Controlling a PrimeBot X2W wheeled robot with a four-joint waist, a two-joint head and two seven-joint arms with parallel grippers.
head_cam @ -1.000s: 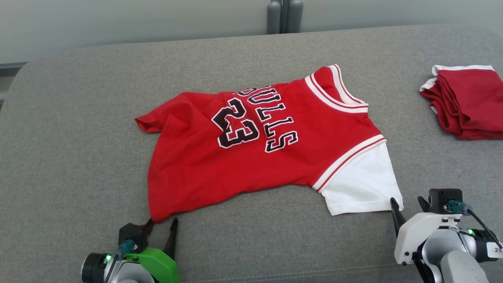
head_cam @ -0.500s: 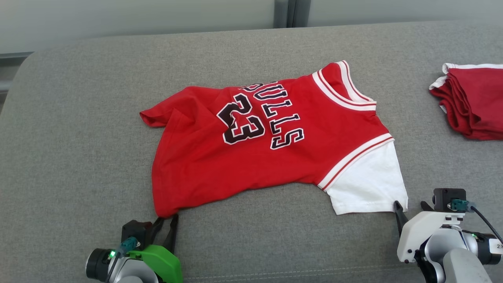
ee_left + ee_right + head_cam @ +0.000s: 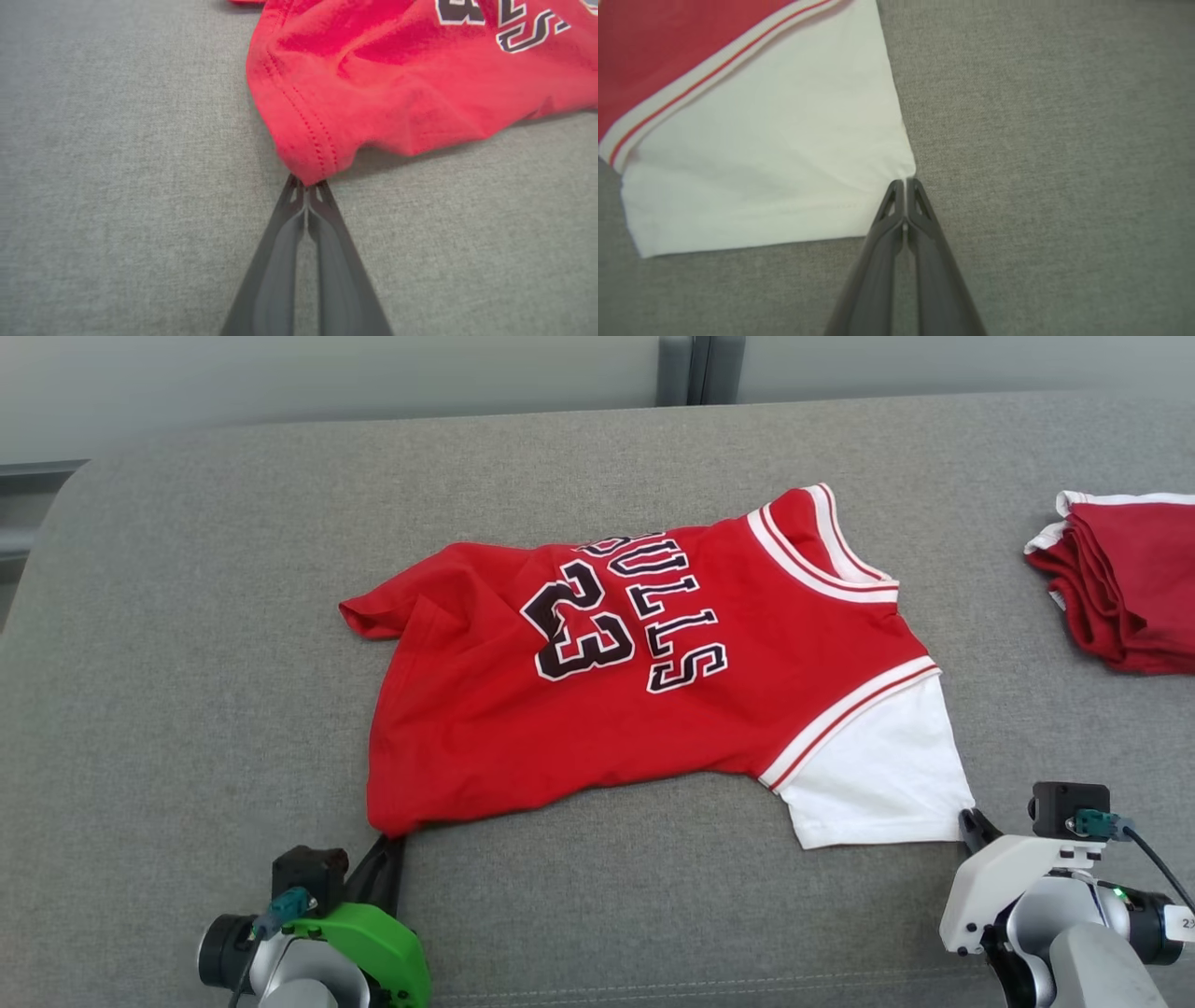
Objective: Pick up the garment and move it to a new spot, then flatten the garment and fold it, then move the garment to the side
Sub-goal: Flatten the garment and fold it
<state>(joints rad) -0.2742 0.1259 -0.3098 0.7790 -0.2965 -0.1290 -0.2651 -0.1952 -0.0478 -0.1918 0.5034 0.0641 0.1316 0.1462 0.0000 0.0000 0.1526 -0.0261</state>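
Snaps shut on both sides since a second ago. Pinches the red hem corner of the garment (image 3: 635,709) with the left gripper (image 3: 390,845), nips the white sleeve tip with the right gripper (image 3: 971,821). Lies ahead of both, spread on the grey cushion (image 3: 187,663), long axis running left to right between the grips, each arm equally near. Keeps well clear of the folded red pile (image 3: 1130,588) at right; looks free to lift.

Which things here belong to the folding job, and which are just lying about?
Job in hand:
- red Bulls jersey
- left pincer, shut on its red hem corner
- right pincer, shut on its white sleeve corner

Lying about:
- folded red garment, far right
- grey fabric surface underneath
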